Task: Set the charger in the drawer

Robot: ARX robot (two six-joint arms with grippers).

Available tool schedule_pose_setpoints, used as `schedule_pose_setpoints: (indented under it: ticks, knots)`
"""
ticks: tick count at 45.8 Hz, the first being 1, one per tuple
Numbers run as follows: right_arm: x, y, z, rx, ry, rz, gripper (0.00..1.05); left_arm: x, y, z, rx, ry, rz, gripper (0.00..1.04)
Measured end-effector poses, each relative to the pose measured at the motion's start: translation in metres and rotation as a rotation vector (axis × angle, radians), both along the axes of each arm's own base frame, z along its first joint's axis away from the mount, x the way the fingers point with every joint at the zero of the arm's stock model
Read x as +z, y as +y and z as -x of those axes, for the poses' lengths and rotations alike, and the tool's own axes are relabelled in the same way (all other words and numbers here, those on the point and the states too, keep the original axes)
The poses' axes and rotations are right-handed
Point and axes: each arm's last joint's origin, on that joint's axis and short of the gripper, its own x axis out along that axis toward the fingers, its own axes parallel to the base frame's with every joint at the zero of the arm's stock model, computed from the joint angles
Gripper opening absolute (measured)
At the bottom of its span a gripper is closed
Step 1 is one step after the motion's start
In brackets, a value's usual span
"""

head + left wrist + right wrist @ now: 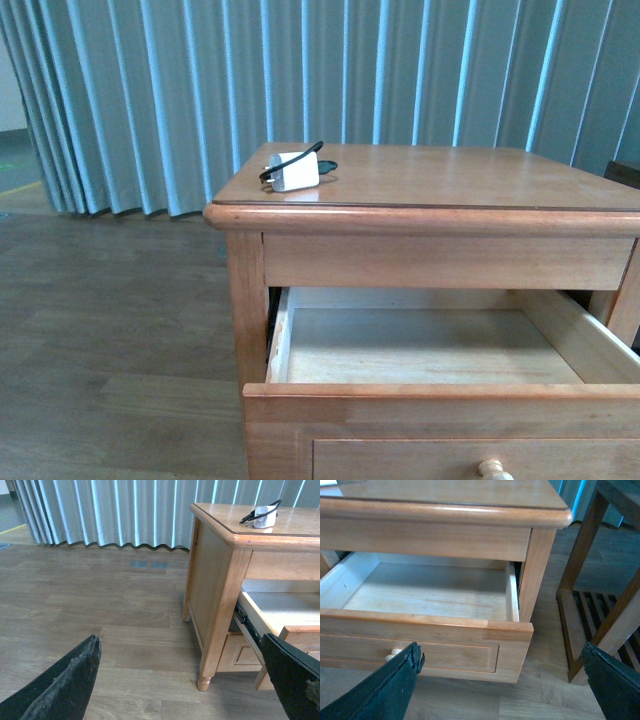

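the drawer (pixel 440 392) stands open just ahead of the right claw (pixel 501 650), bare wood inside. the charger (pixel 294 171) lies on the cabinet top (pixel 450 175), well beyond the left claw (pixel 180 642). both claws are released.

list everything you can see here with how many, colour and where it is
charger: one, white with a black cable, on the cabinet top near its front left corner
cabinet: one, light-brown wood, on the floor in front of the curtain
drawer: one, light-brown wood, upper, pulled open, nothing visible inside
knob: one, pale, on the drawer front
curtain: one, pale blue-grey, pleated, behind the cabinet
floor: grey-brown wood planks
slatted rack: one, dark-brown wood, on the floor beside the cabinet
left gripper: one, black, open, empty
right gripper: one, black, open, empty, in front of the drawer
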Motion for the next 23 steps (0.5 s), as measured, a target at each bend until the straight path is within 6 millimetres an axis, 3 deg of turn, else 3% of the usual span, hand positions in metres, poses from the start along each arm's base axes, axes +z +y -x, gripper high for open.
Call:
schedule_pose_setpoints:
  ticks: [8, 23]
  knots:
    - [0.005, -0.016, 0.024, -0.039, -0.066, -0.002, 0.96, 0.0, 0.0, 0.0, 0.0, 0.0, 0.0, 0.99]
    - [0.004, -0.036, 0.033, -0.108, -0.127, -0.069, 0.96, 0.0, 0.0, 0.0, 0.0, 0.0, 0.0, 0.99]
